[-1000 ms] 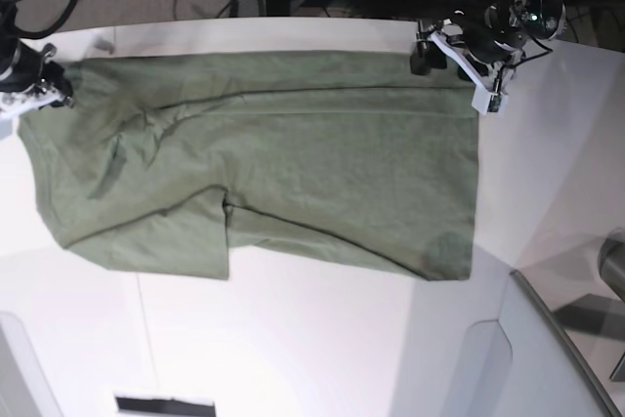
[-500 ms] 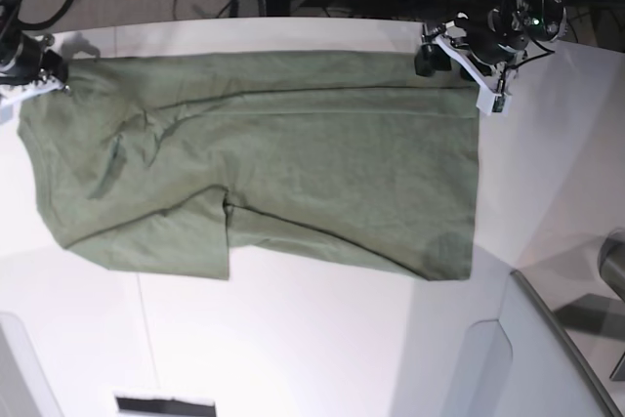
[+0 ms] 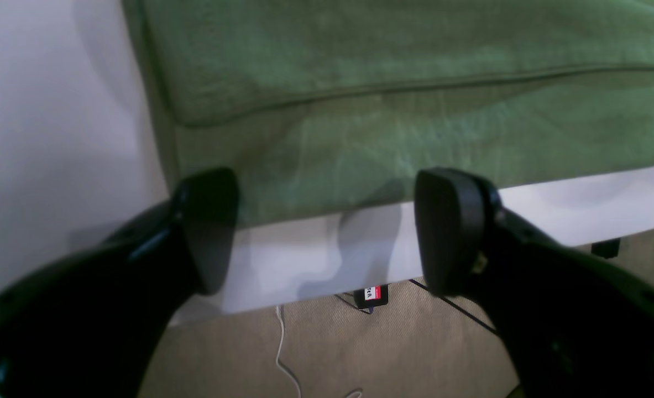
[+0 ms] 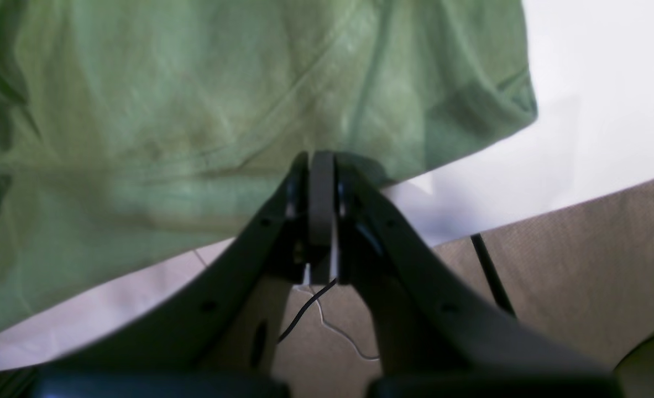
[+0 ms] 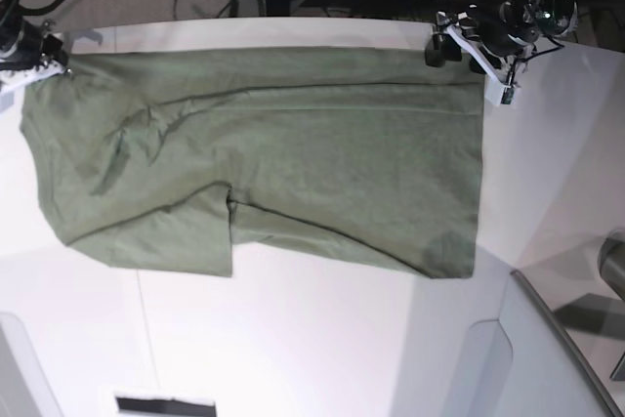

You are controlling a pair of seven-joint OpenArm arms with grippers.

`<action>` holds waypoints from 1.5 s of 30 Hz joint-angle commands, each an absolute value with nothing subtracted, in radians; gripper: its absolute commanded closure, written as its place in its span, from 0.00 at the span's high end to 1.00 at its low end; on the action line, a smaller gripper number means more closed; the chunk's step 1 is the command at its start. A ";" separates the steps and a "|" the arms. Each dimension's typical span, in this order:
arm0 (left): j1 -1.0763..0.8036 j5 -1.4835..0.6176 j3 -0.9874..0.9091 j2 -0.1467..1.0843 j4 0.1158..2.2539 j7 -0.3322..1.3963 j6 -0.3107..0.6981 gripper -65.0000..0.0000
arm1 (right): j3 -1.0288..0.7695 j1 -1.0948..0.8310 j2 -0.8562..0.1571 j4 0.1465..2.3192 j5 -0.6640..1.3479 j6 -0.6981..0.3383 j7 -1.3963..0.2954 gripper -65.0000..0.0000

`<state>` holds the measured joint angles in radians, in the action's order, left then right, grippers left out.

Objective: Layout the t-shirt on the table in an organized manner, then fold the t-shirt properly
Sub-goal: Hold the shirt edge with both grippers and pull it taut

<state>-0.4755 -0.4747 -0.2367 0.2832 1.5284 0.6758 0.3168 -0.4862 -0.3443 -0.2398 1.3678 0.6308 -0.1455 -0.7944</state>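
Jaws spread wide on the left gripper (image 3: 327,232) just off the far hem, pressed together on the right gripper (image 4: 321,199) at the far edge of the t-shirt (image 5: 264,158), now pulled farther back across the table (image 5: 293,339), flatter, nearly ready for folding.

Even, bright overhead light washes the desk (image 5: 293,339) almost to glare in the base view. Both wrist views are dimmer and soft; the left claw (image 3: 327,232) is blurred, throwing faint grey shadows just beyond its fingertips.
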 commanded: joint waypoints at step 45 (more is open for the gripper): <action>-0.427 -0.458 -0.239 0.285 1.492 0.710 0.305 0.73 | -0.490 -0.237 -0.243 1.320 0.430 -0.150 -0.802 0.00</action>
<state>-0.4191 -0.4644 -0.2386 0.2779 1.4960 0.6872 0.3138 -0.4843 -0.2317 -0.2291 1.3106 0.4343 -0.1493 -0.7933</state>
